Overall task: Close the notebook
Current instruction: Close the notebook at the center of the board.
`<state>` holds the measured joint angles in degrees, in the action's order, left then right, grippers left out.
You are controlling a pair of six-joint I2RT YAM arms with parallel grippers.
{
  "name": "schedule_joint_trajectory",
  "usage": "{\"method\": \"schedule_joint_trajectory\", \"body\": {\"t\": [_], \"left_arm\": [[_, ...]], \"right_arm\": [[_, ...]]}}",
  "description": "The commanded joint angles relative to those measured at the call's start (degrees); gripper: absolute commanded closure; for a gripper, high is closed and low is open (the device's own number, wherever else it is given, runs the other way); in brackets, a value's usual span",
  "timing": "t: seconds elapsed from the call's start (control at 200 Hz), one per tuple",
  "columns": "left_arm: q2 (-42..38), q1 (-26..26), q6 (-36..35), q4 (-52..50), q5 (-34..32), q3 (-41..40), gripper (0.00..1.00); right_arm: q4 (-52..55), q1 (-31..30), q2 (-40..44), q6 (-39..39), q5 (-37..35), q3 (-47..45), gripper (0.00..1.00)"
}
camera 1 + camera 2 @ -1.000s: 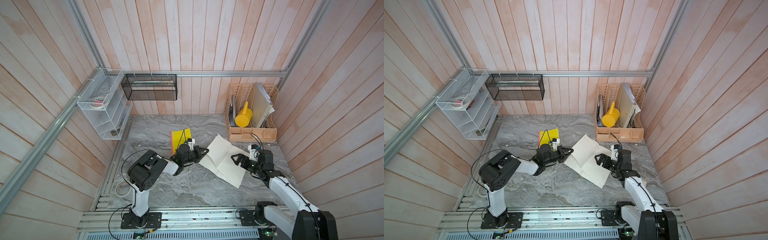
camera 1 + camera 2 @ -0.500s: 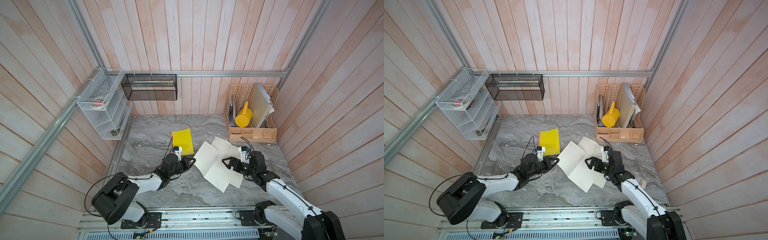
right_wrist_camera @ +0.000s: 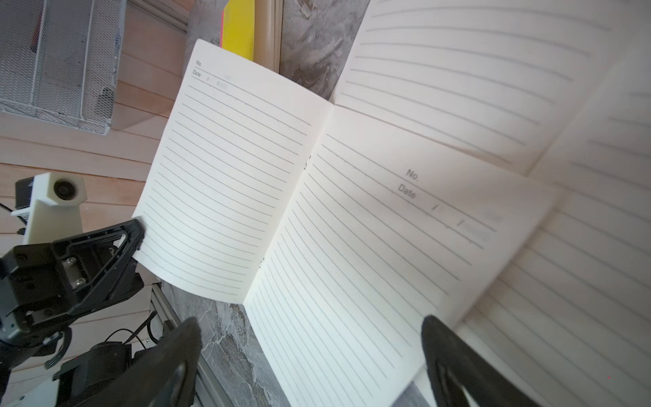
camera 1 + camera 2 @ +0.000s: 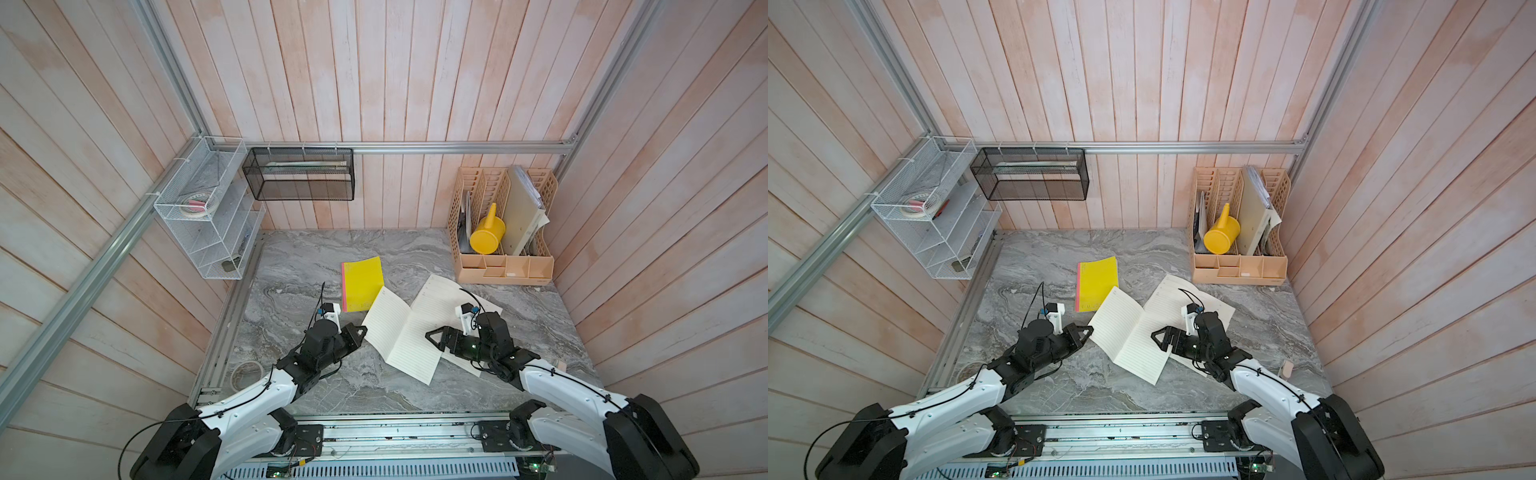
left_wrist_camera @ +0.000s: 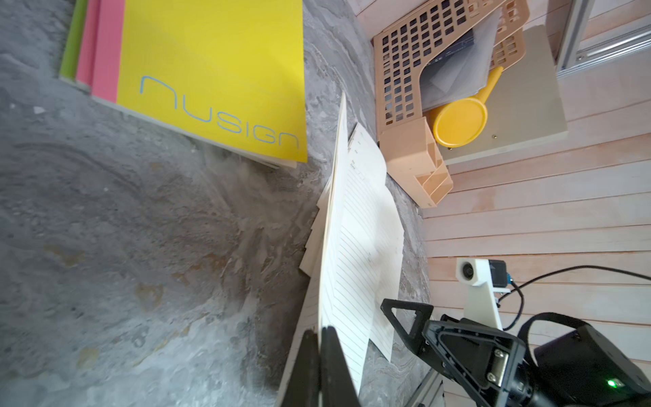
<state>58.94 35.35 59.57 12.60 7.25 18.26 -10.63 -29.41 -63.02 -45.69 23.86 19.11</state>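
An open notebook (image 4: 399, 336) (image 4: 1129, 332) with cream lined pages lies mid-table in both top views. My left gripper (image 4: 362, 330) (image 4: 1089, 329) (image 5: 320, 329) is shut on the outer edge of its left page (image 3: 225, 169). That page curves up off the marble and shows nearly edge-on in the left wrist view (image 5: 352, 246). My right gripper (image 4: 432, 337) (image 4: 1156, 334) (image 3: 310, 322) stands open over the right page (image 3: 352, 246), holding nothing. A second open lined notebook (image 4: 440, 291) lies partly under the first, towards the back right.
A closed yellow notebook (image 4: 362, 282) (image 5: 211, 70) lies behind the left gripper. A beige desk organiser (image 4: 505, 266) holding a yellow watering can (image 4: 486, 232) stands at the back right. A white wire shelf (image 4: 208, 224) and black mesh basket (image 4: 299, 174) hang on the walls. A tape roll (image 4: 247, 372) lies front left.
Both grippers have moved towards the front and left. The left one stayed shut on the page, the notebook slid along with it, and the yellow notebook is now uncovered.
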Motion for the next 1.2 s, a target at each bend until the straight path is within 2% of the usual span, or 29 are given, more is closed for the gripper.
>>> {"method": "schedule_joint_trajectory", "body": {"t": [0.0, 0.155, 0.355, 0.47, 0.58, 0.745, 0.93, 1.195], "left_arm": [[-0.58, -0.13, -0.16, -2.4, -0.18, -1.13, 1.0], [-2.49, -0.16, -0.49, -4.8, 0.0, -0.39, 1.0], [-5.76, -0.22, -2.79, -9.59, -0.7, 1.6, 1.0], [-4.58, -0.38, -4.14, -5.27, 2.65, 0.6, 1.0], [-1.12, -0.55, -4.62, 5.23, 9.75, -1.3, 1.0], [7.74, -0.5, -2.66, 18.07, 18.49, -1.71, 0.71], [14.02, 0.36, 0.52, 30.65, 22.84, -2.35, 0.6], [14.63, 1.31, 0.54, 31.32, 25.24, 0.53, 0.52]], "right_arm": [[-4.6, -2.65, -2.76, -1.71, -1.72, 2.73, 0.02], [-4.77, -5.12, -7.61, -1.33, -3.19, 4.6, 0.02], [-7.98, -5.5, -11.21, -2.22, -3.56, 1.94, 0.02], [-9.31, -5.47, -11.95, -2.38, -3.38, 1.26, 0.02], [-9.43, -5.48, -11.69, -2.29, -3.47, 1.36, 0.02], [-9.06, -5.44, -11.95, -1.94, -3.28, 1.65, 0.02], [-9.56, -5.48, -12.08, -2.19, -3.19, 1.31, 0.02], [-9.3, -5.47, -12.95, -1.72, -3.03, 1.89, 0.02]]}}
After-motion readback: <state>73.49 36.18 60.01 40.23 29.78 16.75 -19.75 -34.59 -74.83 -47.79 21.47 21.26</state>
